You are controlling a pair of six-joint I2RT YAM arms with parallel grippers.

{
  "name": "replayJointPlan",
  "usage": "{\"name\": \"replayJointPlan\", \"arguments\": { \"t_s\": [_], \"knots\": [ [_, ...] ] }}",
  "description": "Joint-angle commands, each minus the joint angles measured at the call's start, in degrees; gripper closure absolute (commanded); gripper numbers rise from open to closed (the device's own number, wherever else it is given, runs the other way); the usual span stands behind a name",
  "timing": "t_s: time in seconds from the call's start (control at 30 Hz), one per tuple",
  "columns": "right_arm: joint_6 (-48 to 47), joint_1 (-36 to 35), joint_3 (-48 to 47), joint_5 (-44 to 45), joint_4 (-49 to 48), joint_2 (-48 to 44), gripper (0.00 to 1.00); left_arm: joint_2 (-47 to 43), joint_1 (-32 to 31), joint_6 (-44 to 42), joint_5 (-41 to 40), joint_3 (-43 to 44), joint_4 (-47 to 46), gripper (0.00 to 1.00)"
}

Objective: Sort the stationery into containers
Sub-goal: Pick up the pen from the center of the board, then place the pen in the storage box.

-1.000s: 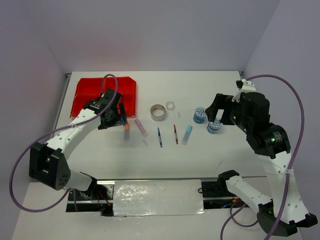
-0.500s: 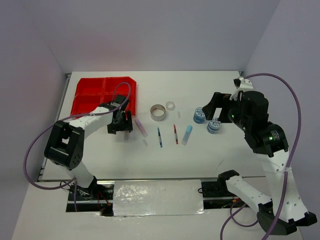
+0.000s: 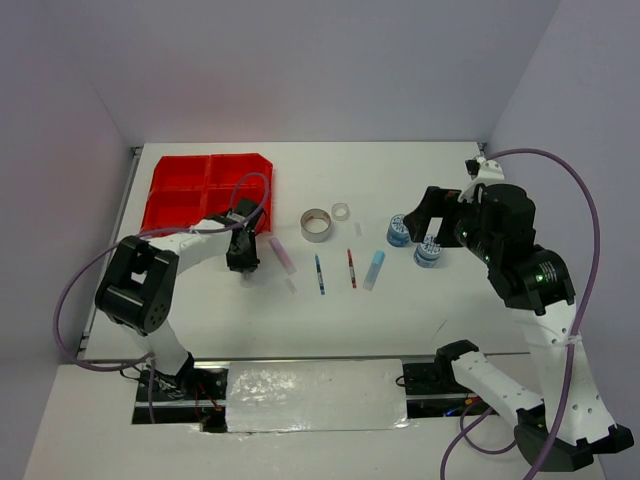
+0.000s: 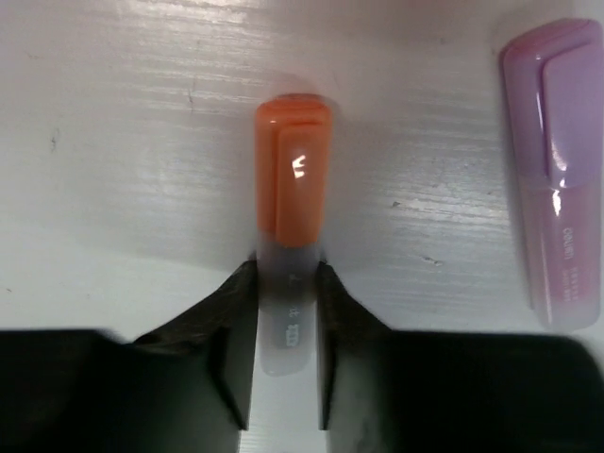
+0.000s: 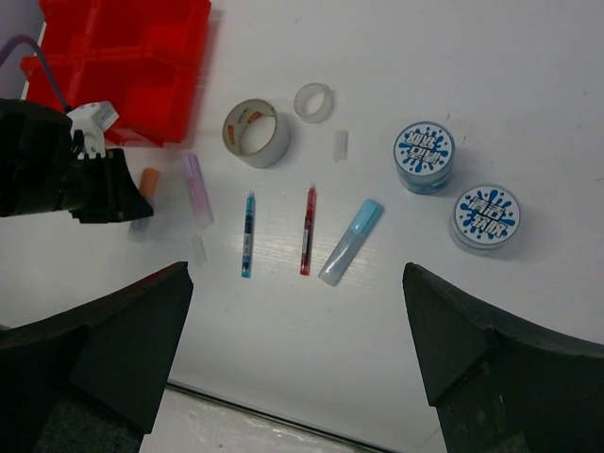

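On white bench (image 3: 300, 325), far left, amid pale walls: red four-compartment bin (image 3: 205, 190). Clamping orange stick (image 4: 293, 179) with left end effector (image 4: 287, 276), beside lilac stick (image 4: 557, 170). Holding right end effector (image 5: 297, 311) spread wide.

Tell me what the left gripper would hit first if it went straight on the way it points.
The left gripper would meet the orange-white stick, clamped between its fingers; the table lies just beneath, though depth is unclear.

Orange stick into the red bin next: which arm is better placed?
Left. The left gripper clamps both sides of the orange-white stick, near the red bin; the right gripper hangs open by the blue-white tubs.
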State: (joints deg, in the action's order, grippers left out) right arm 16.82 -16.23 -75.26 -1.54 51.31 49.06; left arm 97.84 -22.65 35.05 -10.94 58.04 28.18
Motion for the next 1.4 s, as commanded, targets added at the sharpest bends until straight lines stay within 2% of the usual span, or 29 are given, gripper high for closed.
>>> {"name": "replayJointPlan", "arguments": {
  "t_s": [0.0, 0.1, 0.27, 0.37, 0.43, 0.53, 0.57, 0.77, 0.9, 1.03, 1.2, 1.37],
  "knots": [
    [-0.65, 0.14, 0.56, -0.48, -3.06, -1.07, 0.00, 0.42, -0.28, 2.04, 1.80, -3.02, 0.37, 0.72],
    [-0.56, 0.14, 0.56, -0.31, -3.06, -1.51, 0.00, -4.65, -0.37, 2.66, 1.97, -1.71, 4.50, 1.00],
    [-0.47, 0.14, 1.00, 0.05, -3.41, -2.30, 0.00, -14.51, -0.29, 1.96, 2.50, 4.35, 12.49, 1.00],
    [-0.47, 0.14, 1.17, -0.04, -3.93, -2.12, 0.00, -17.42, 0.24, 1.78, -0.64, 15.65, 15.40, 1.00],
    [-0.38, 0.14, 1.17, -0.74, -4.29, -1.69, 0.00, -16.72, 2.87, 2.39, -2.06, 20.51, 16.81, 1.00],
    [-0.38, 0.14, 1.08, -1.97, -4.99, -1.07, 0.00, -13.39, 11.03, 6.76, 0.81, 29.29, 15.68, 1.00],
    [-0.38, 0.14, 0.91, -2.50, -5.08, -0.81, 0.00, -10.94, 15.58, 8.01, 1.79, 30.71, 14.45, 1.00],
    [-0.82, 0.14, -0.23, -4.08, -5.08, -1.51, 0.00, 0.39, 28.08, 18.38, 7.42, 38.72, 7.96, 1.00],
    [0.84, 0.14, 0.47, -8.90, -5.51, -1.42, 0.00, 7.09, 31.96, 23.56, 8.83, 41.61, -3.20, 1.00],
    [1.99, 0.14, 2.57, -12.52, -6.92, -1.60, 0.00, 14.02, 33.55, 23.49, 10.67, 43.12, -13.83, 0.99],
    [-0.47, 0.14, 2.23, -9.45, -5.26, -0.72, 0.00, 19.30, 33.82, 23.40, 11.56, 44.88, -19.56, 0.94],
    [-1.17, 0.14, 0.12, -7.87, -4.46, 1.12, 0.00, 22.57, 33.99, 23.05, 11.20, 46.46, -18.87, 0.92]
  ]
}}
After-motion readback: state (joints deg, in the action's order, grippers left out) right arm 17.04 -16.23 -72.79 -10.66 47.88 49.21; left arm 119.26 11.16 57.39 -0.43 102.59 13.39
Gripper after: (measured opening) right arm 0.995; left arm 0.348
